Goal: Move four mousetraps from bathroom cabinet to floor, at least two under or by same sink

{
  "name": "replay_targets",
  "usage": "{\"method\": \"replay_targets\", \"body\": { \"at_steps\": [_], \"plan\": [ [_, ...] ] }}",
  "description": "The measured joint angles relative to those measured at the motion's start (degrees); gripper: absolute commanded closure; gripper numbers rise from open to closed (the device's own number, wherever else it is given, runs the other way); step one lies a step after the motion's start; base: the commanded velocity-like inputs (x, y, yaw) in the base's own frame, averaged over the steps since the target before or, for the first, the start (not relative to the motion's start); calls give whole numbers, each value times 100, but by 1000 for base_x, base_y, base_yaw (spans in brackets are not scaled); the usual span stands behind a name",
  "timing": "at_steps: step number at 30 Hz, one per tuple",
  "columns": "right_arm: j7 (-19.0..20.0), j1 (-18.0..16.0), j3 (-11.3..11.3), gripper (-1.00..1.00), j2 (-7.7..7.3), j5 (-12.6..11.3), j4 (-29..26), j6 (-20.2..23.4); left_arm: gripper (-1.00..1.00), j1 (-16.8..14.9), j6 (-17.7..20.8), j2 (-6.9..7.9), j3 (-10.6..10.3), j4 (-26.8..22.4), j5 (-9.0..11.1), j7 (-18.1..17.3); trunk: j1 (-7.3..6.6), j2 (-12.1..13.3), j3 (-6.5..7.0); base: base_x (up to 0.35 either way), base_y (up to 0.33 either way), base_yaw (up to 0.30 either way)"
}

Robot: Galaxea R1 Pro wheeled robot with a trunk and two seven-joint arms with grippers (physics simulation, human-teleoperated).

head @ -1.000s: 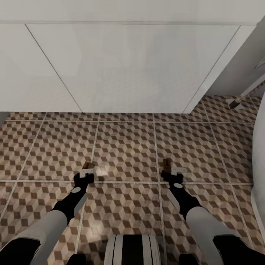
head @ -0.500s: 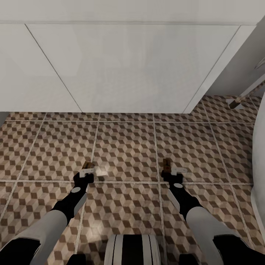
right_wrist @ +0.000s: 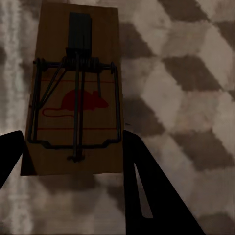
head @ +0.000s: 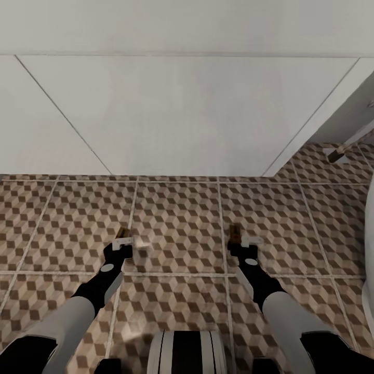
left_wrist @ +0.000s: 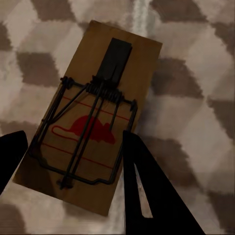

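Note:
Two mousetraps show, one in each gripper. The left mousetrap [head: 122,234] [left_wrist: 139,63] is a tan wooden slab with a wire spring and a red mouse print. My left gripper [head: 123,246] [left_wrist: 73,139] is shut on its sides. The right mousetrap [head: 235,234] [right_wrist: 105,49] looks the same, and my right gripper [head: 242,246] [right_wrist: 73,139] is shut on it. Both are held low over the bathroom floor [head: 176,218] with its cube-pattern tiles. The long white sink unit [head: 182,114] stands just ahead of them.
A rounded white fixture [head: 370,244] borders the floor at the right edge. A small brown-and-white object [head: 336,152] lies on the tiles at the far right, past the corner of the white unit. My own base [head: 187,353] shows at the bottom.
The whole picture has shifted: the white unit now reaches lower in the head view, so the camera moved. Both arms and the traps keep their places in the picture.

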Motion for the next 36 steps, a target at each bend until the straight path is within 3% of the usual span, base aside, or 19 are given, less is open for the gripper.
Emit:
{"method": "replay_targets", "body": {
  "at_steps": [11, 25, 36],
  "plan": [
    [10, 0, 2, 100, 0, 0, 1, -3, 100, 0, -7, 3, 3, 0, 6, 0, 0, 0, 0, 318, 0, 0],
    [26, 2, 3, 100, 0, -6, 8, -4, 100, -1, -18, -5, 3, -9, 0, 0, 2, 0, 0, 76, 0, 0],
    [32, 1, 3, 100, 0, -20, 8, -3, 100, 3, -19, -6, 3, -9, 3, 0, 0, 0, 0, 271, 0, 0]
  ]
}}
